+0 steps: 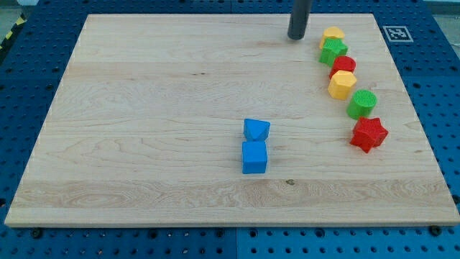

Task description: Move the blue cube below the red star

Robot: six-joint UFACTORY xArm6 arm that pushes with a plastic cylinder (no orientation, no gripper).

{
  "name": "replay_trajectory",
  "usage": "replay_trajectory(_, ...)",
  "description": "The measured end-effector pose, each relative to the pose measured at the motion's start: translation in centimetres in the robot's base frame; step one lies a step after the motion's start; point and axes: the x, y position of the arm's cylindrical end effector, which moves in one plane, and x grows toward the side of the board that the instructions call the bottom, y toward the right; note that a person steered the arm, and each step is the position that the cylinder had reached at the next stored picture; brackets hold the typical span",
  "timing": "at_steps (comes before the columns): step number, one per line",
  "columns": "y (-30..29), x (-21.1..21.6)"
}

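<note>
The blue cube lies on the wooden board a little right of centre, toward the view's bottom. Another blue block, wedge-like, touches its top side. The red star lies at the view's right, far to the right of the cube and slightly higher. My tip stands near the view's top, well above both blue blocks and left of the column of blocks.
A curved column of blocks runs above the red star: a yellow block, a green star, a red block, a yellow hexagon and a green cylinder. A marker tag sits at the board's top right corner.
</note>
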Motion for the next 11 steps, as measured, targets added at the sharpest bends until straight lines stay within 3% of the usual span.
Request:
replay_trajectory(4,-17.6,13.6)
replay_trajectory(5,-17.6,17.3)
replay_trajectory(6,-17.6,17.4)
replay_trajectory(10,-14.1,26.5)
replay_trajectory(11,-14.1,26.5)
